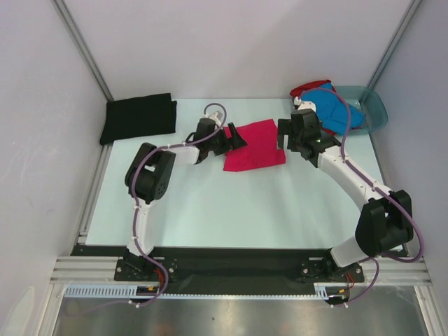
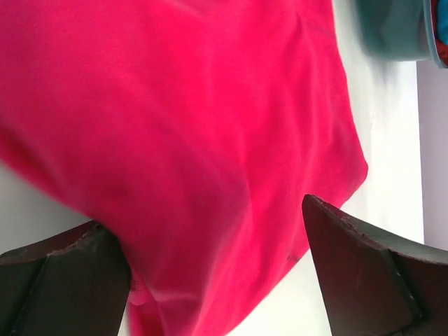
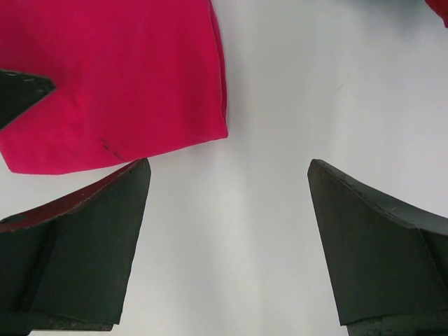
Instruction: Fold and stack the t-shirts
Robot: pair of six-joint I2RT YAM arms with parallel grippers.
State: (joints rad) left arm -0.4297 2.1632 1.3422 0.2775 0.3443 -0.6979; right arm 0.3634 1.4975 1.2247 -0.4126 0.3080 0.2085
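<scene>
Top external view. Pink t-shirt [image 1: 253, 145] lies flat as a rough rectangle on the table [image 1: 210, 203], centre of frame, between the two arms' ends. Left gripper [image 1: 240, 137] sits at the shirt's left edge, over the cloth. Right gripper [image 1: 282, 134] sits just off the shirt's right edge. Black t-shirt [image 1: 138, 117] lies folded at upper left, well apart from both. Blue t-shirt [image 1: 334, 108] is heaped in the teal basin [image 1: 376, 106] at upper right, with the red t-shirt [image 1: 309, 87] showing behind it.

Left wrist view. Pink t-shirt [image 2: 182, 126] fills most of the frame. Left gripper [image 2: 208, 215] has its jaws spread wide. One finger is at lower left against the cloth, the other at lower right over bare table. Cloth lies between and beneath them, not pinched. Basin [image 2: 392, 35] shows at upper right.

Right wrist view. Right gripper [image 3: 227, 162] is also spread wide, with bare table [image 3: 231, 266] between the fingers and nothing held. Pink t-shirt [image 3: 112, 77] occupies the upper left. Its lower right corner ends just above and beside the left-hand finger [image 3: 84, 245]. Cannot tell whether finger and cloth touch. A dark wedge at the left edge overlaps the shirt.
</scene>
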